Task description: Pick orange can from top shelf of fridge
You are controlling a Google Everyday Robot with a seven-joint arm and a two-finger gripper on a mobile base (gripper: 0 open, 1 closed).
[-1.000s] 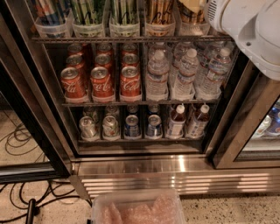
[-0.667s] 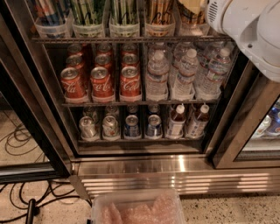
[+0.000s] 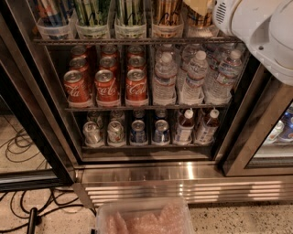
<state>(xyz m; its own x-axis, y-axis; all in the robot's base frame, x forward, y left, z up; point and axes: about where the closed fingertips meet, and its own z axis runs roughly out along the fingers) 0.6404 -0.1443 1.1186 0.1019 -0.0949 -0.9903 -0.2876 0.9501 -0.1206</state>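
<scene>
Looking at the fridge (image 3: pixel 43 98) straight on, I'd say I'm early in this one. The front is open to the racks, but nothing has been lifted off the top shelf (image 3: pixel 137 41) yet, so the pull-out is still left to do.

The big white arm (image 3: pixel 261 32) fills the top right corner. The gripper (image 3: pixel 200 6) is up there too, just a pale bit poking in at the right end of the top shelf, mostly cut off by the edge. It's clenched, but I honestly can't tell if it's touching anything.

What's in what:
- The top shelf has a row of clear tubs (image 3: pixel 94 31) with tall slim cans standing in them. The green-and-white cans (image 3: pixel 91 9) fill the two middle-left tubs.
- The orange can (image 3: pixel 165 10) stands upright in the fourth tub from the left, just left of the gripper. The tub on the far right looks like it holds another orange-ish one, partly hidden.
- The middle rack has red cola cans (image 3: pixel 106 87) on the left and water bottles (image 3: pixel 194 77) on the right.
- The bottom rack has short cans (image 3: pixel 114 132), then two dark drink bottles (image 3: pixel 185 128).
- Down on the floor, a clear bin (image 3: pixel 137 204) holds something pinkish that I can't make out.
</scene>
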